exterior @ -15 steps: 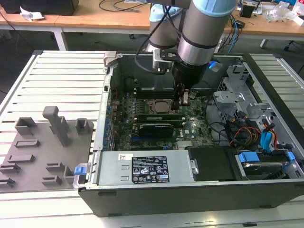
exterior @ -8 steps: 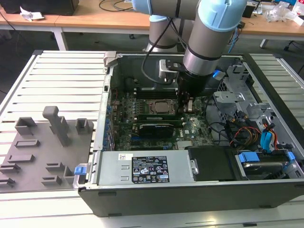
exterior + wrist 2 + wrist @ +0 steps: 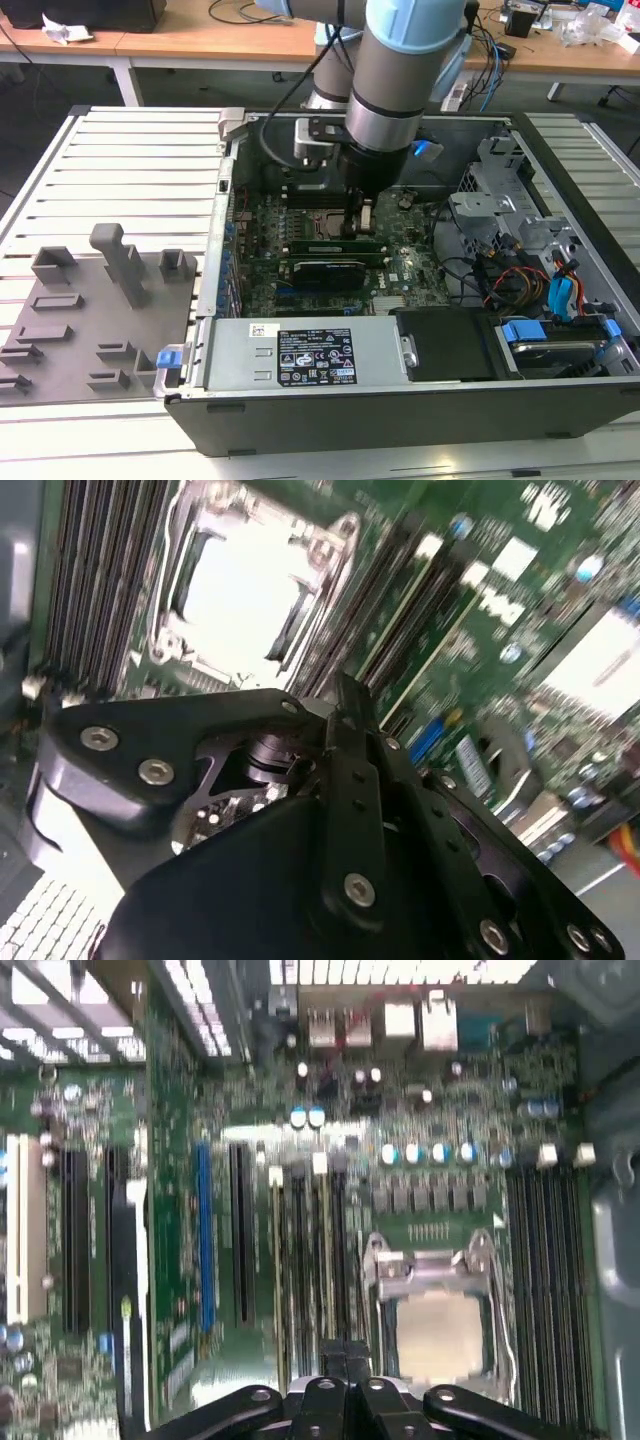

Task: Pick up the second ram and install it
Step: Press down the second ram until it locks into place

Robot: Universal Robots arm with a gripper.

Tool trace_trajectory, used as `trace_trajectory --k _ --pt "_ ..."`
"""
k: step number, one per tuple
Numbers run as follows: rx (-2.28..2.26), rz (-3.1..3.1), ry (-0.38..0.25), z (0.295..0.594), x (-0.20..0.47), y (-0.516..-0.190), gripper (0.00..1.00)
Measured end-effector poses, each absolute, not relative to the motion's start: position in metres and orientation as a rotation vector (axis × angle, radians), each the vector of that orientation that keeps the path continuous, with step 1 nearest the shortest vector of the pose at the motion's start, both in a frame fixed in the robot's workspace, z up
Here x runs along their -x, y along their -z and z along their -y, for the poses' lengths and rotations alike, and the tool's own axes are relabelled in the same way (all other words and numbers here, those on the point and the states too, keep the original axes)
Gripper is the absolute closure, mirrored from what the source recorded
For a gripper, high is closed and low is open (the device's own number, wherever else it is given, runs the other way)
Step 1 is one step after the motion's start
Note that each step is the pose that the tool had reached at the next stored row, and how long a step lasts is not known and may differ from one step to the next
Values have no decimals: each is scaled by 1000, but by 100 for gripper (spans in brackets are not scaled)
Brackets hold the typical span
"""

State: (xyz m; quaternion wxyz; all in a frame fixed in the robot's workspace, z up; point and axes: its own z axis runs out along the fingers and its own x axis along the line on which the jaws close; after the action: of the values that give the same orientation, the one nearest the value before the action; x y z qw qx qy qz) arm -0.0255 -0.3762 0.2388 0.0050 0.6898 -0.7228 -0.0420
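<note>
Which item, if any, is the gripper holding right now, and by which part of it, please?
It cannot be told. The gripper is down among the memory slots beside the processor socket, but its tips are hidden.

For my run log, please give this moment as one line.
gripper: low inside case | over slots beside processor | ram held: cannot tell

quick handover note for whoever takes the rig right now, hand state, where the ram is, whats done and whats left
Hand: down inside the open computer case, over the memory slots beside the processor socket. Open or shut: cannot tell.
Second ram: a green stick lies along the slots right under the hand; whether it is fully seated cannot be told.
Done: the stick has been brought to the motherboard.
Left: confirm seating and that the end clips have closed.
</note>
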Motion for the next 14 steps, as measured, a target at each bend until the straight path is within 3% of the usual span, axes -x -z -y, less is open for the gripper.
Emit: trace_trajectory --k 5,14 --pt "-2163 2267 125 376 62 -236 89" --pt "-2165 2268 128 376 62 -235 89"
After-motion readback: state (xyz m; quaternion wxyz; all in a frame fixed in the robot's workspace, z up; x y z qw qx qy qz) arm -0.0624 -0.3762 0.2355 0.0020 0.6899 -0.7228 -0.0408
